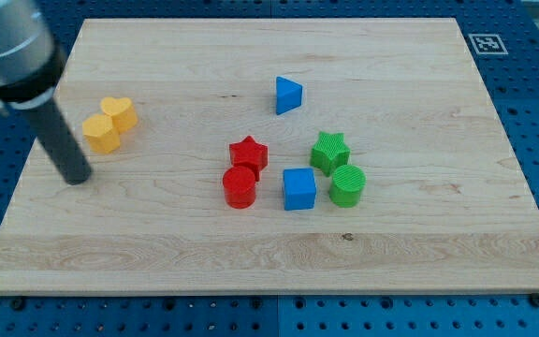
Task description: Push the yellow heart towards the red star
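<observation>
Two yellow blocks wait; approach step under way.
Bare, holding nothing, the tip (78, 178) sits lower-left of the yellow heart (118, 113), touching nothing; next, a move up and rightward to the yellow pair.

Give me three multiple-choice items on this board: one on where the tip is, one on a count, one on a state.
1. Where is my tip relative to the yellow pair?
A. to the view's right of it
B. to the view's lower left of it
C. between the two blocks

2. How many green blocks are there?
A. one
B. two
C. three

3. How do the yellow heart and the other yellow block stand?
A. touching
B. far apart
C. stacked

Key: 1 B, the rod ends below and left of the yellow pair, clear of it. 2 B, only the green star and the green cylinder. 3 A, no gap shows between them.
</observation>
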Controlling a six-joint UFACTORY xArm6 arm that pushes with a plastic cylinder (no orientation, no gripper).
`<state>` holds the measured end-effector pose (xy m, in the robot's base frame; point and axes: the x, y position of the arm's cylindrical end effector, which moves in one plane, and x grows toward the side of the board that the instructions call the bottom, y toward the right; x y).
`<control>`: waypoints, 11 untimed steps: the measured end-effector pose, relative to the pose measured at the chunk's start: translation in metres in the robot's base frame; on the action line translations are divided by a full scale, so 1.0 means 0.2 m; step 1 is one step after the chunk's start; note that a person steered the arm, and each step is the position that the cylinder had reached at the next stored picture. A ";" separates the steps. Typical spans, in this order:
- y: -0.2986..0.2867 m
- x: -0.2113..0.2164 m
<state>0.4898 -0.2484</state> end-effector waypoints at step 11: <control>0.07 -0.50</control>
<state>0.3890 -0.2352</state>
